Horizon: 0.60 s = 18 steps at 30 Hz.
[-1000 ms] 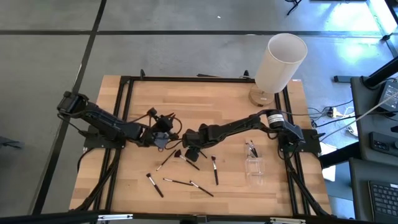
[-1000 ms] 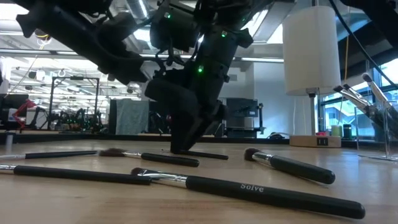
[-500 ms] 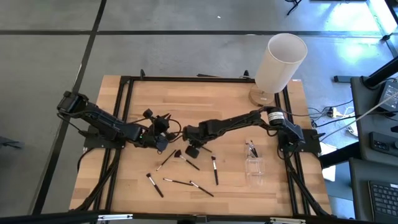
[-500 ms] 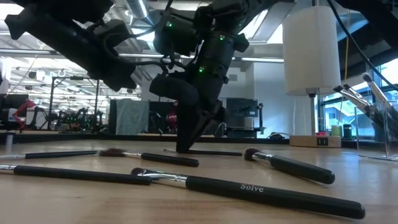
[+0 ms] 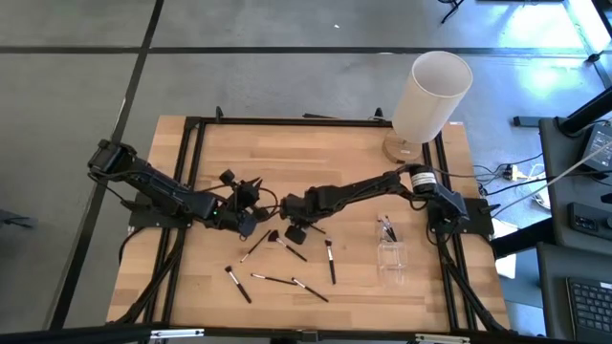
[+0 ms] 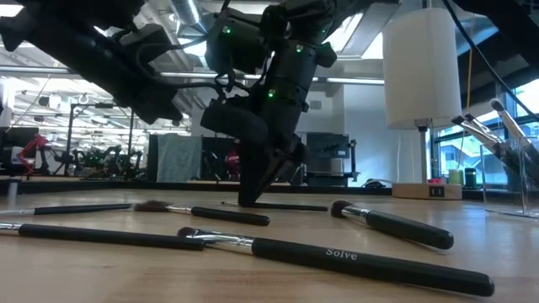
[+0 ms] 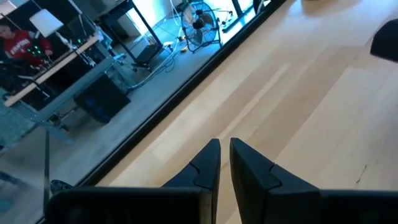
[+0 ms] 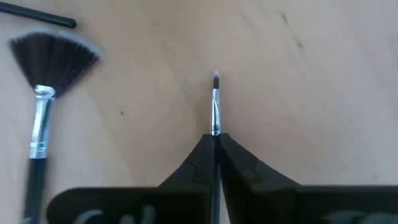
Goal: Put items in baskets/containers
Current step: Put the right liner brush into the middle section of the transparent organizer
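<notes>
While several makeup brushes (image 6: 337,257) lay scattered across the near part of the wooden tabletop (image 5: 210,153), the right hand (image 5: 296,232) stood near the middle of it, just behind them. Its two dark fingers (image 8: 239,163) were pressed together, pinching the handle of a thin pointed brush (image 8: 215,106) whose silver collar and small dark tip stuck out ahead of them over the wood. A fan-shaped brush (image 8: 45,81) lay on the tabletop just beside that hand. In the low view, the hand's tips touched down by a thin dark handle lying flat.

Beside the right hand, toward the left edge of the tabletop, the left hand (image 5: 251,222) hung above bare wood. Its fingers (image 7: 208,165) were nearly together with a narrow gap between them, holding nothing.

Away from the right hand, toward the right edge of the tabletop, sat the small clear box (image 5: 389,252), with a few brushes (image 5: 386,227) leaning out of it. Farther back, at the far right corner, a tall white cylinder (image 5: 430,96) stood on a round wooden base.
</notes>
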{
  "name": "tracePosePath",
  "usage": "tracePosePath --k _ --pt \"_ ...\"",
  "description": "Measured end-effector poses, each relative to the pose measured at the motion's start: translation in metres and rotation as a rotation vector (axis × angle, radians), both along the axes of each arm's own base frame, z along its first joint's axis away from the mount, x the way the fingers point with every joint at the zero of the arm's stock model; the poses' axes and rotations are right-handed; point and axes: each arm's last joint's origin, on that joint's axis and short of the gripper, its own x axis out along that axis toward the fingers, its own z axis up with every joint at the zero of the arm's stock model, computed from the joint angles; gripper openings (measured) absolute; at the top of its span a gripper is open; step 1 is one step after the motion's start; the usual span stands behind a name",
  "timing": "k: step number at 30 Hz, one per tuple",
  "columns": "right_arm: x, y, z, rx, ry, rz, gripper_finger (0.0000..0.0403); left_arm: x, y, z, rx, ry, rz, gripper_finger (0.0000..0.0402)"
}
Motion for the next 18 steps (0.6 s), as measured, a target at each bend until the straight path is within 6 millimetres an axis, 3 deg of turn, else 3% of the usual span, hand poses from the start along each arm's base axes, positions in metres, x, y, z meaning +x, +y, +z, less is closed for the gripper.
tracePosePath --k 3,8,14,18 --pt "-0.011 0.006 0.019 -0.095 -0.005 -0.007 0.0021 -0.001 -0.002 0.0 -0.003 -0.002 -0.004 0.0031" --pt "-0.037 0.017 0.072 -0.202 -0.159 -0.075 0.0017 -0.001 -0.002 -0.001 -0.022 -0.003 -0.013 0.0031" --pt "-0.092 0.038 0.101 -0.277 -0.309 -0.15 0.0022 -0.002 -0.002 -0.002 -0.038 -0.009 -0.009 0.0031" --pt "-0.138 0.052 0.102 -0.334 -0.375 -0.151 0.002 -0.002 -0.002 -0.002 -0.042 -0.017 -0.006 0.0031"
